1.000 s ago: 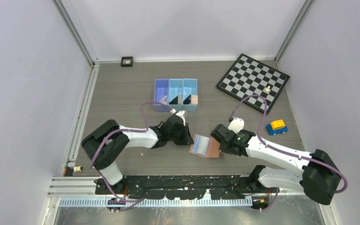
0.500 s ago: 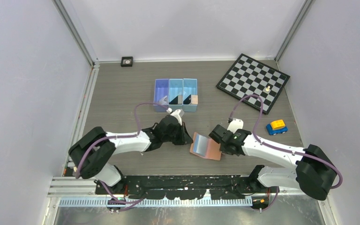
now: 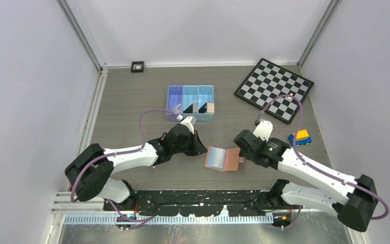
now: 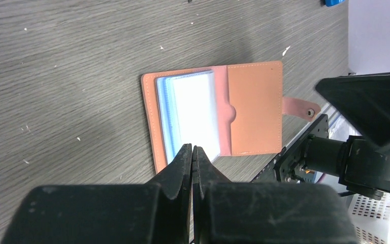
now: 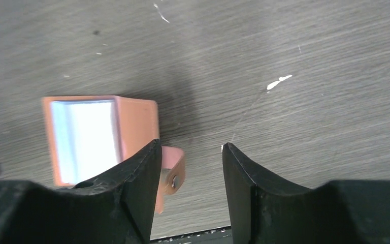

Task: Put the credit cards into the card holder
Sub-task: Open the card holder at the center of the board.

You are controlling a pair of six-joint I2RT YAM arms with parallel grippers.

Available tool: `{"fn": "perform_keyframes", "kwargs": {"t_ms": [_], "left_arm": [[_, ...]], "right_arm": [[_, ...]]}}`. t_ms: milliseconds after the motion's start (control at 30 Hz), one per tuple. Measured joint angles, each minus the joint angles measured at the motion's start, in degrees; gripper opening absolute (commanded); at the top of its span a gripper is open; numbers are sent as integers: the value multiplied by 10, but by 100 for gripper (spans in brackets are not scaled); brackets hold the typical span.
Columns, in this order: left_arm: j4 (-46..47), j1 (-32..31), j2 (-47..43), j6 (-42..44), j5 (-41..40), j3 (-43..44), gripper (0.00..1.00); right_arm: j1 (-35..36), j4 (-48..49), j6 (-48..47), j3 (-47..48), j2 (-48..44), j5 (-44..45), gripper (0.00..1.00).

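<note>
The card holder (image 3: 223,158) lies open on the table, salmon cover down and light blue lining up; it also shows in the left wrist view (image 4: 254,107) and the right wrist view (image 5: 132,119). My left gripper (image 3: 198,146) hovers just left of it, its fingers (image 4: 183,162) pressed shut with no card showing between them. My right gripper (image 3: 244,152) stands open at the holder's right edge. The snap tab (image 5: 175,170) curls up beside its left finger, ungripped. Two black credit cards (image 3: 189,108) (image 3: 202,108) lean inside the blue bin.
The three-compartment blue bin (image 3: 174,96) stands behind the left gripper, with a small tan block (image 3: 210,108) in its right cell. A chessboard (image 3: 274,89) lies at the back right, a toy car (image 3: 299,137) near the right arm, and a small black square (image 3: 137,66) at the back wall.
My right gripper has opened and let go of the card holder, rising slightly. The left gripper's last small gap has shut, and its arm has shifted a little left.
</note>
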Motion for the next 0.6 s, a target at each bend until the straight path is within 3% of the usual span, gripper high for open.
{"fn": "perform_keyframes", "kwargs": {"t_ms": [167, 600], "left_arm": [[-14, 1, 0, 1, 0, 0, 7], [-23, 2, 0, 3, 0, -1, 15]], "right_arm": [[0, 15, -18, 7, -80, -30, 69], [0, 80, 25, -61, -61, -124, 70]]}}
